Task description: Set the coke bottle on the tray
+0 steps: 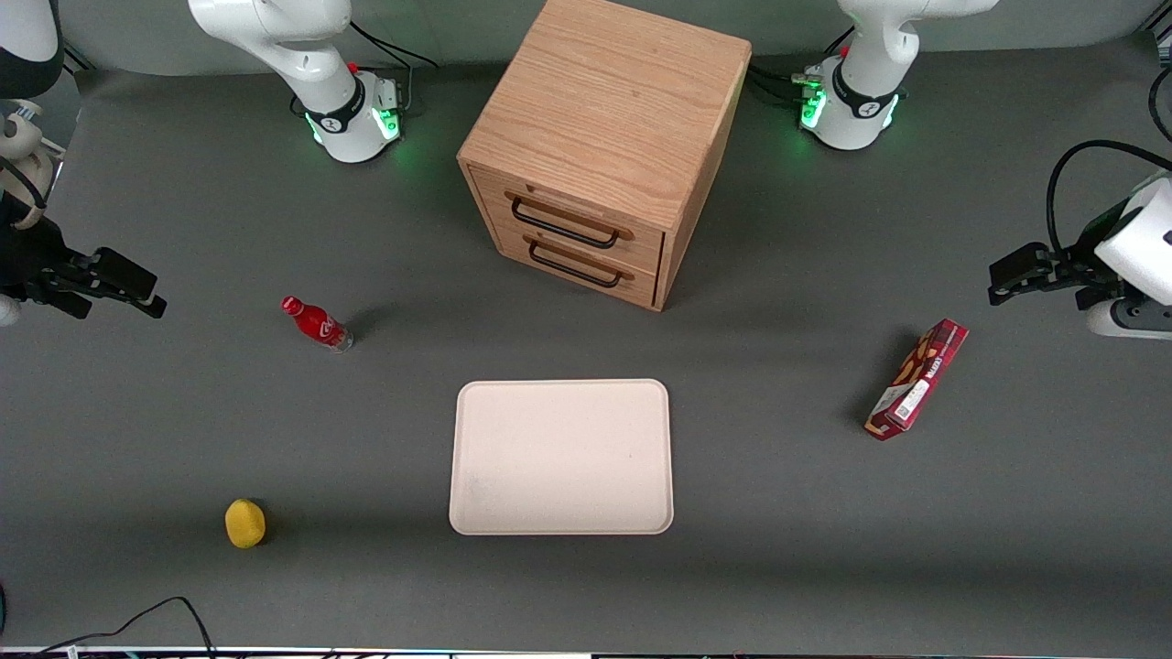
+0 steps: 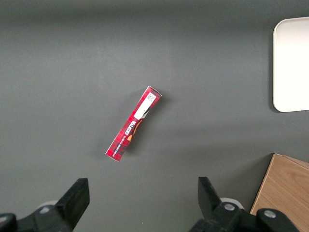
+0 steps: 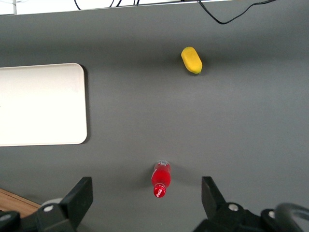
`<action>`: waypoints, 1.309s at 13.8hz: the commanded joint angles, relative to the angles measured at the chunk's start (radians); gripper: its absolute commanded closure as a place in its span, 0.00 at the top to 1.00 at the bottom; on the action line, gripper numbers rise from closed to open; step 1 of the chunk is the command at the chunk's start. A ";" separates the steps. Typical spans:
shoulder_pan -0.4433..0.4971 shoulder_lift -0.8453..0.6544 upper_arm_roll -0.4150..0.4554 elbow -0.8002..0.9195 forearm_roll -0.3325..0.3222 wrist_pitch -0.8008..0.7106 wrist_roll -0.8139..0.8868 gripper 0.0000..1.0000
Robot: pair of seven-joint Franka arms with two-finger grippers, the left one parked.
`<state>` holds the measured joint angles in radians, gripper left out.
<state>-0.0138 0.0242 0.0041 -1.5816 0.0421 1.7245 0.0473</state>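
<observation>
Tray (image 1: 560,458) lies farther off; coke bottle (image 1: 317,324) stands upright between the open claw's (image 3: 146,200) 2 fingers, untouched.

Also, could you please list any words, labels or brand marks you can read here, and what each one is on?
Coke bottle: white logo, too small to read.
Red snack box: white lettering and a white label, too blurred to read.
Tray, wooden drawer cabinet, yellow lemon: no text.
The hand, toward the working arm's end, open: none.

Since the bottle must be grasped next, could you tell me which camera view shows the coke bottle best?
The right wrist view: the coke bottle stands upright on the table between the open gripper fingers, seen from above. The front view shows it small, toward the working arm's end. The left wrist view misses it.
</observation>
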 commanded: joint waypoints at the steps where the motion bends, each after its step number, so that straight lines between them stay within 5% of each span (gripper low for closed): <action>1: 0.006 0.028 0.002 0.025 -0.010 -0.011 0.017 1.00; 6: 0.008 0.091 0.080 -0.018 -0.010 0.044 0.080 1.00; 15: 0.006 -0.039 0.126 -0.571 -0.011 0.470 0.079 0.98; 18: -0.008 -0.052 0.132 -0.658 -0.013 0.495 0.004 0.93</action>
<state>-0.0079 0.0347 0.1320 -2.1469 0.0375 2.1837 0.1020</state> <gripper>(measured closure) 0.044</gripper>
